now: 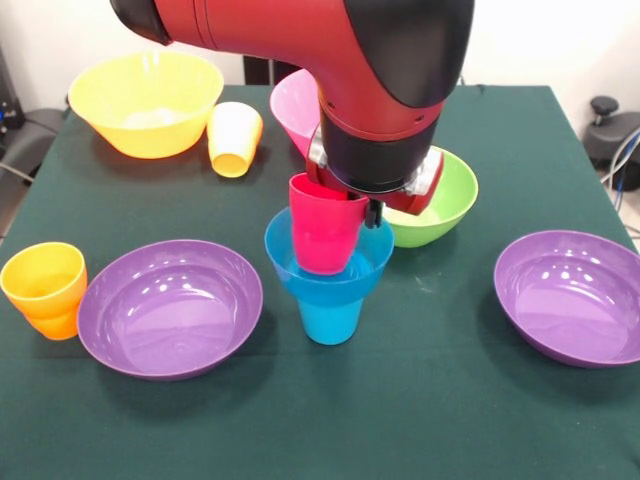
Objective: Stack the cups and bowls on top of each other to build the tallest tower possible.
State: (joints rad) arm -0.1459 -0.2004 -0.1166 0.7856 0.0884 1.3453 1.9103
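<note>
A blue cup stands upright near the table's middle with the small blue bowl resting on it. The red cup sits slightly tilted with its base down in that bowl, and my gripper is shut on its rim from above. The lime green bowl lies just behind and to the right, partly hidden by the arm. Behind the arm stands the pink bowl. The yellow cup lies on its side at the back, and the orange cup stands at the left edge.
A large orange-yellow bowl stands at the back left. Two wide purple bowls flank the stack at front left and front right. The green table cloth ends close to the right purple bowl.
</note>
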